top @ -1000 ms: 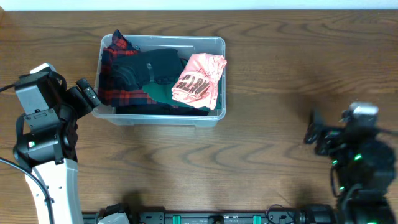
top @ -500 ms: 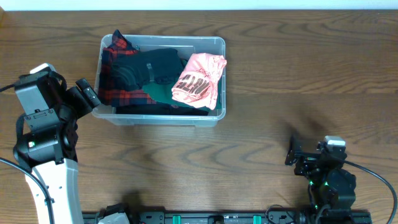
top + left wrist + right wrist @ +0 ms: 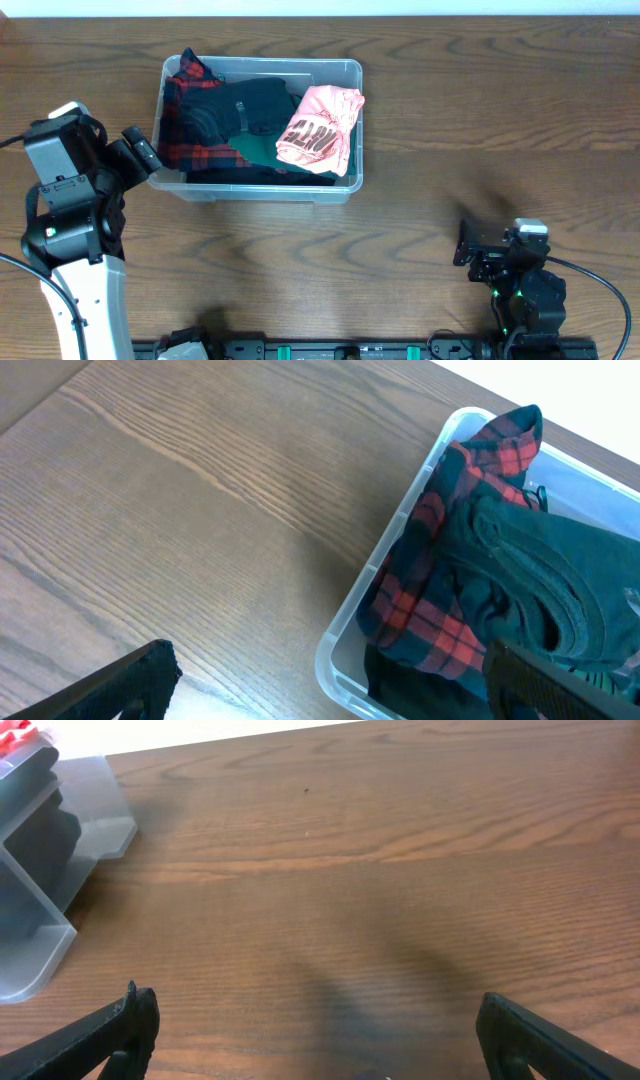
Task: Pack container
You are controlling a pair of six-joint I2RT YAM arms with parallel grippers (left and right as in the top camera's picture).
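Looking down on dark brown wood-grain table point(image 3: 450, 120), w/ thin strip of white wall point(image 3: 320, 6) running along far edge and black rail point(image 3: 340, 350) lining near edge. Showing the container point(image 3: 262, 191) sitting flat on the wood at rear-left of ctr, long side parallel to far edge. Holding clothes:
- red-black plaid garment point(image 3: 178, 115) filling L end and riding up over far rim at L corner
- black garment point(image 3: 250, 105) lying mid
- dark green garment point(image 3: 255, 152) peeking out beneath
- pink garment point(image 3: 320, 130) w/ dark lettering lying over R end and lapping R rim

Hovering just beside container's L-front corner: left gripper point(image 3: 143, 155), jaws spread wide, gripping nothing, w/ dark fingers point(image 3: 120, 685) framing plaid cloth and clear rim in wrist view. Sitting low at front-R near the rail, well apart from container: right gripper point(image 3: 468, 245), jaws likewise spread, nothing btwn them, facing bare wood w/ container's corner showing at far L of wrist view.
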